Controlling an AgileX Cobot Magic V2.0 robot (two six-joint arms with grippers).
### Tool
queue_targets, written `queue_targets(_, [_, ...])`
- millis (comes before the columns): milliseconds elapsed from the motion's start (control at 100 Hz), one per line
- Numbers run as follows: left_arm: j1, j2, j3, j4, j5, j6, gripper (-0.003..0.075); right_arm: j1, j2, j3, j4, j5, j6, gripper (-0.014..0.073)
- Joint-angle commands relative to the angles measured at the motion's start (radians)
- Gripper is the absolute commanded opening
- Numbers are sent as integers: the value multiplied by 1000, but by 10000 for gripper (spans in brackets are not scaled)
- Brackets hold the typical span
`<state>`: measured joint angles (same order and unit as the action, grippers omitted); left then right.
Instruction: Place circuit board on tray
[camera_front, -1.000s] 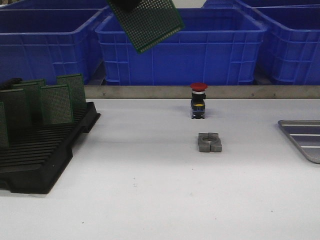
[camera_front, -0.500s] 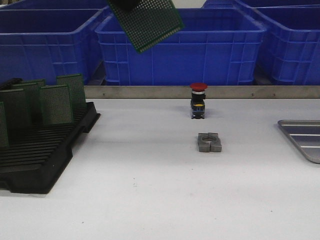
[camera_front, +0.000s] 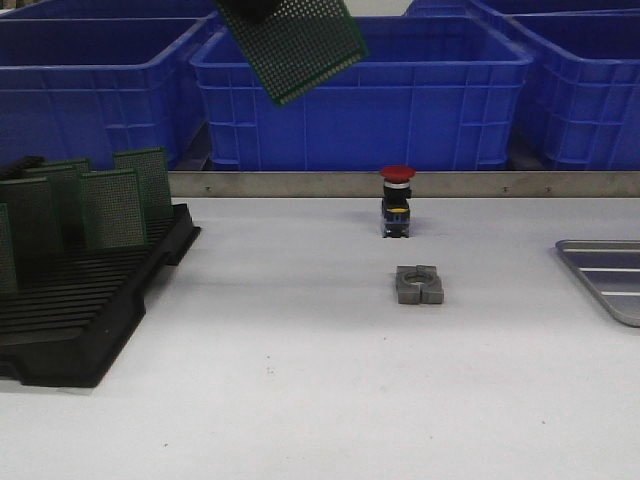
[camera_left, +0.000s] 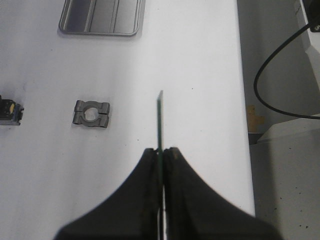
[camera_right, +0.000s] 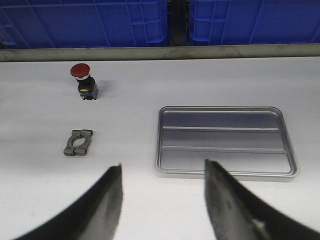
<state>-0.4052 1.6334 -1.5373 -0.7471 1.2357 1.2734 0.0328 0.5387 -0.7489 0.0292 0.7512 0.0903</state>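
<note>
A green perforated circuit board hangs tilted high above the table, in front of the blue crates. My left gripper is shut on it; in the left wrist view the board shows edge-on between the black fingers. In the front view only a dark bit of that gripper shows at the top edge. The silver-grey ribbed tray lies flat at the table's right edge, empty, also seen as the tray and the tray. My right gripper is open over bare table just short of the tray's rim.
A black slotted rack with several upright green boards stands at the left. A red-capped push button and a grey metal clamp piece sit mid-table. Big blue crates line the back behind a metal rail.
</note>
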Motion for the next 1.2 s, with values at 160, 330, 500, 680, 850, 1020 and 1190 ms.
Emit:
queue_targets(160, [-9, -42, -24, -65, 38, -7, -18, 7, 71, -48, 155, -139, -213, 560])
queue_targets(330, [-9, -42, -24, -65, 38, -7, -18, 44, 235, -100, 450, -74, -613, 560])
queue_targets(500, [-9, -42, -24, -65, 38, -7, -18, 85, 416, -176, 691, 32, -1020, 560])
queue_targets(680, [-9, -42, -24, -65, 38, -7, -18, 122, 608, -265, 798, 167, -1228, 560])
queue_targets(850, [-9, -42, -24, -65, 38, -7, -18, 180, 763, -370, 804, 209, -1273, 560])
queue_targets(1020, [-9, -42, -24, -65, 38, -7, -18, 250, 870, -471, 804, 212, -1297, 560])
queue_targets(1190, [-9, -42, -24, -65, 38, -7, -18, 300, 938, -555, 804, 211, -1299, 560])
